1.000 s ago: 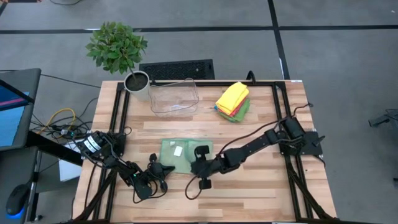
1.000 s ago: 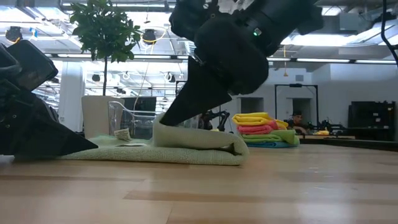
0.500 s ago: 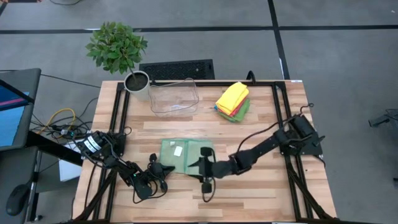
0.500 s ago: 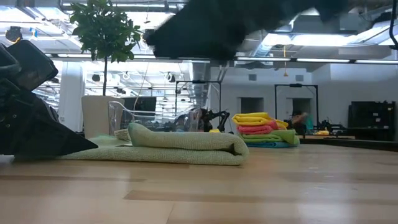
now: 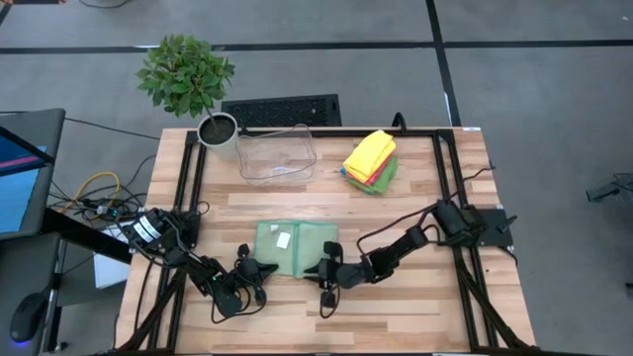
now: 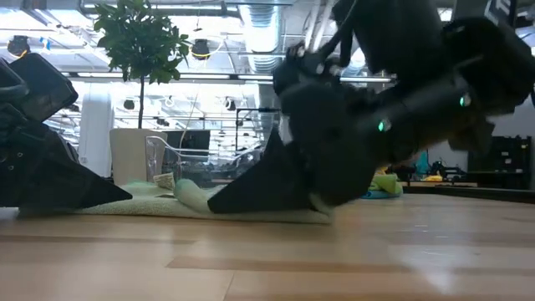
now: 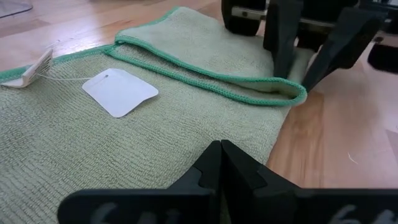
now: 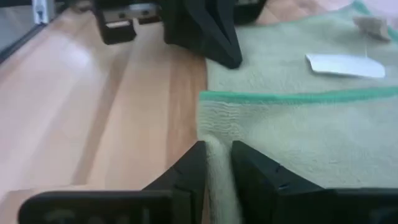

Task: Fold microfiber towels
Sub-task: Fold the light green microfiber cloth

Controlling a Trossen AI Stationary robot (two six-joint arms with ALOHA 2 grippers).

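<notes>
While both arms flank it, clear bin (image 5: 276, 155) sits beyond towel (image 5: 287, 246).

Wooden table (image 5: 415, 302) (slatted) bears sage towel (image 5: 287, 245), towel stack (image 5: 371, 158), bin (image 5: 276, 153).

I am looking into a robotics lab: the wooden desk (image 5: 396, 307) is standing on grey carpet tiles (image 5: 534, 89), framed by black rails (image 5: 191, 178), with loose cables (image 5: 94, 193) trailing off one side. Behind it a large open hall is showing exposed ceiling ducts (image 6: 259, 25), more black frames (image 6: 399, 134) and a potted plant (image 5: 185, 74).
</notes>
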